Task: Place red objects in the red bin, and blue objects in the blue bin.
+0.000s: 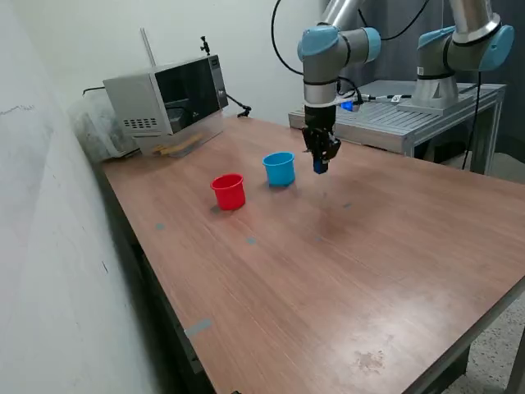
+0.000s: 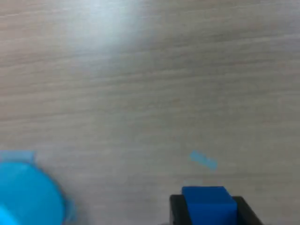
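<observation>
- Exterior view: wood-grain bench point(image 1: 344, 271) with bits of blue tape, white wall, microwave point(image 1: 168, 98) at the back; red cup point(image 1: 229, 191) just beside blue cup point(image 1: 280, 168); gripper point(image 1: 321, 161) raised near the blue cup.
- Wrist view: gripper point(image 2: 208, 211) pinching a blue cube point(image 2: 207, 202) over the bench; blue cup point(image 2: 28, 194) nearby. No readable writing.

Wood-grain tabletop point(image 1: 344, 263) here, reddish-brown laminate by the look of it, smooth with a soft sheen catching the light near the front edge. Close up in the wrist view the grain runs in fine pale streaks. The red cup point(image 1: 229, 191) and the light blue cup point(image 1: 280, 168) both look like smooth plastic, slightly glossy. The blue cube point(image 2: 208, 204) shows flat, matt faces between the tool's point(image 1: 321, 167) black matt fingers point(image 2: 177, 211). The microwave point(image 1: 168, 97) has a grey painted casing and dark glossy door.
</observation>
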Tool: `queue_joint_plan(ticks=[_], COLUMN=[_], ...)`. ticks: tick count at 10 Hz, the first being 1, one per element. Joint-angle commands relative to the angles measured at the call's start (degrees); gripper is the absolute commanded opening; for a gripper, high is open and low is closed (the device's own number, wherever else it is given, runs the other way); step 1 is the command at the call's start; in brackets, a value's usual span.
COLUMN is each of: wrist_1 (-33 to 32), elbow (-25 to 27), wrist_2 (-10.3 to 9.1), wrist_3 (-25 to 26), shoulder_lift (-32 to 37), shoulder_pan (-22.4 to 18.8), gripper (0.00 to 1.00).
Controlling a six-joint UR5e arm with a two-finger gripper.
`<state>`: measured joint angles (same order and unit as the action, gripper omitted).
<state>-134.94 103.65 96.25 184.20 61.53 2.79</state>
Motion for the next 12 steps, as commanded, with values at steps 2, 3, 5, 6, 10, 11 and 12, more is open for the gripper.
queue_joint_plan(ticks=[2, 3, 5, 6, 10, 11, 12], wrist_1=[1.87, 2.57, 2.84, 3.02, 3.37, 3.37, 3.37], elbow=[0.76, 0.50, 0.15, -0.03, -0.12, 0.15, 0.41], wrist_2=[2.18, 2.62, 3.85, 4.20, 5.00, 5.00, 5.00], wrist_3=[-0.51, -0.60, -0.51, -0.51, -0.51, -0.51, -0.51], shoulder_lift=[7.37, 7.64, 7.55, 7.38, 6.15, 5.89, 5.80], shoulder_pan=[1.86, 3.26, 8.01, 9.50, 11.98, 11.89, 11.72], gripper=[0.00, 0.00, 0.00, 0.00, 0.00, 0.00, 0.00])
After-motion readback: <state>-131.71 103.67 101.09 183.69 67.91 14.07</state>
